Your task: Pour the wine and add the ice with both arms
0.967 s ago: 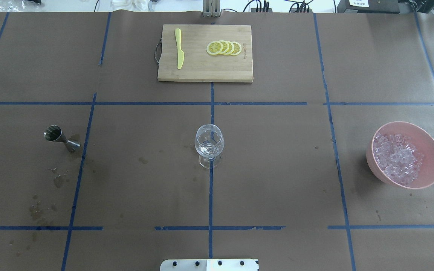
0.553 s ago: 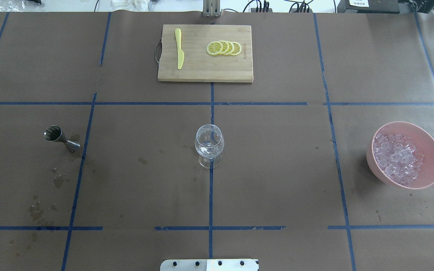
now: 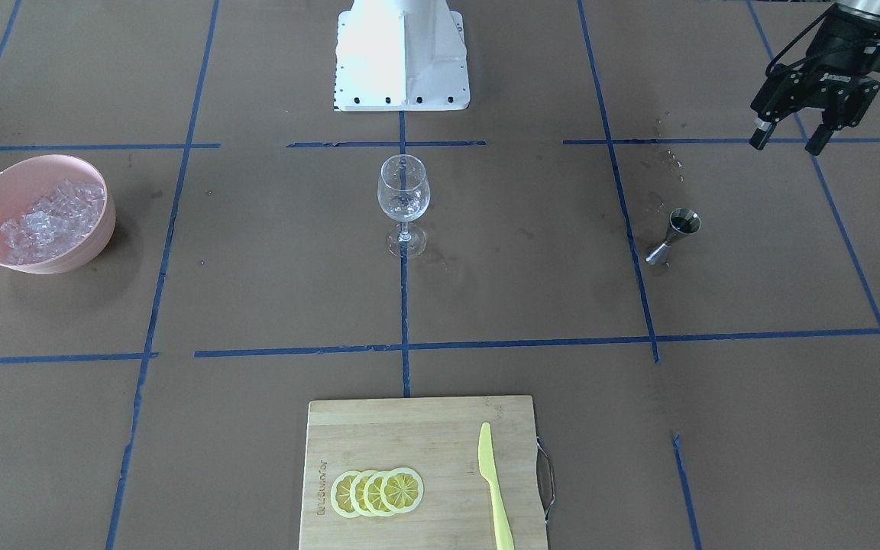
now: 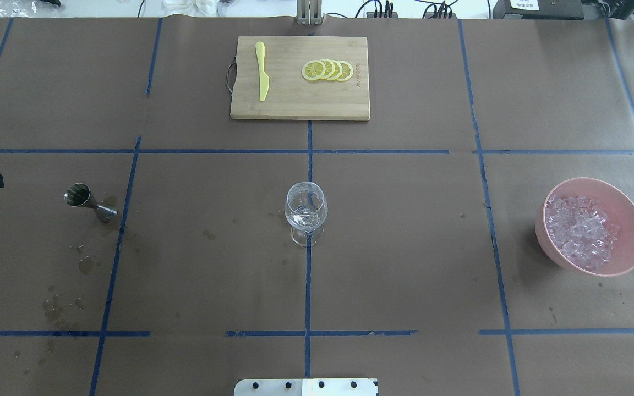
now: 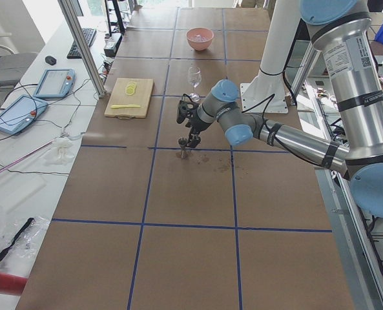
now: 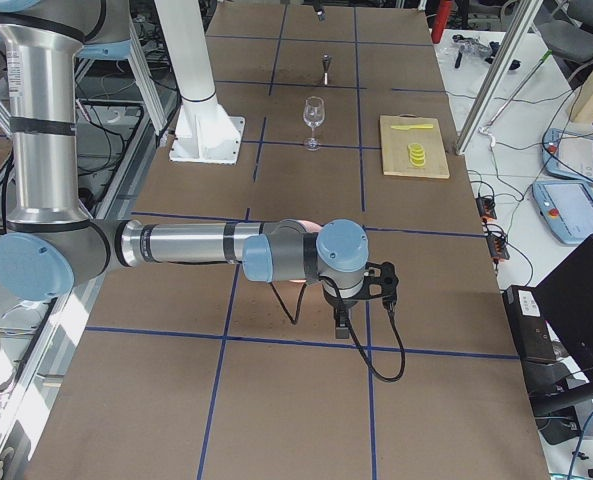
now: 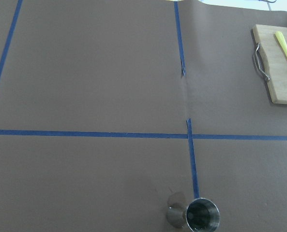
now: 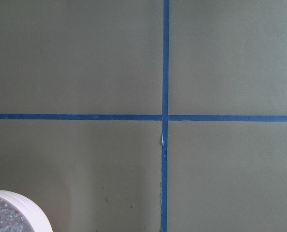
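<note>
**No writing clear enough to read**

A burnt-in brand mark (image 3: pixel 323 486) runs along one short edge of the bamboo cutting board (image 3: pixel 425 428), beside the lemon slices (image 3: pixel 377 491), but its letters are too small to read. A pale mark on the left tool (image 3: pixel 786 143) and a white label (image 4: pixel 523 4) on a black box (image 4: pixel 553 7) beyond the surface (image 4: pixel 405 247) are equally illegible.

The left tool (image 3: pixel 785 143) shows from overhead only as a dark sliver at the frame's left edge, the rest cut off. The right tool (image 6: pixel 343 328) appears only in the side view from the robot's right, too small to tell how its jaws stand; the arm just behind it hides nearly all of the pink bowl (image 8: pixel 24 203). That tool's own camera catches only the bowl's rim and a little ice (image 8: pixel 0 220). Just below the left tool's camera, the jigger (image 7: pixel 201 216) is clipped by the bottom edge
</note>
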Available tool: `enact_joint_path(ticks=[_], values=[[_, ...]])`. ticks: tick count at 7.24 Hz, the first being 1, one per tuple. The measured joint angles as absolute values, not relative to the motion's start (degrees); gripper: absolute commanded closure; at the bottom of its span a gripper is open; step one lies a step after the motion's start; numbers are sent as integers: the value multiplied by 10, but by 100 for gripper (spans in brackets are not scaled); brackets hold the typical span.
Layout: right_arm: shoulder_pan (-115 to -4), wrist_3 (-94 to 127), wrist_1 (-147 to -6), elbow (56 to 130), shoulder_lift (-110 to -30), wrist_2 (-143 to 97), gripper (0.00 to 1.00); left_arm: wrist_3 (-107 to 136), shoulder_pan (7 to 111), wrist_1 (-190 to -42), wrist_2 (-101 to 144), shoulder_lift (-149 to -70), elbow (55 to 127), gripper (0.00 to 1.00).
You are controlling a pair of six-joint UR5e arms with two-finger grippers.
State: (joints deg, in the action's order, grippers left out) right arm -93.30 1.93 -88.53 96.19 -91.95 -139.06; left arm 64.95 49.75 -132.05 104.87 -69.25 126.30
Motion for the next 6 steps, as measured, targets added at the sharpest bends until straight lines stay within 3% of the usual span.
enact_joint_path(ticks=[6], values=[[-933,21,-885,965,-917,-1396,0,841,197,-1376,655,-651,1258,0]])
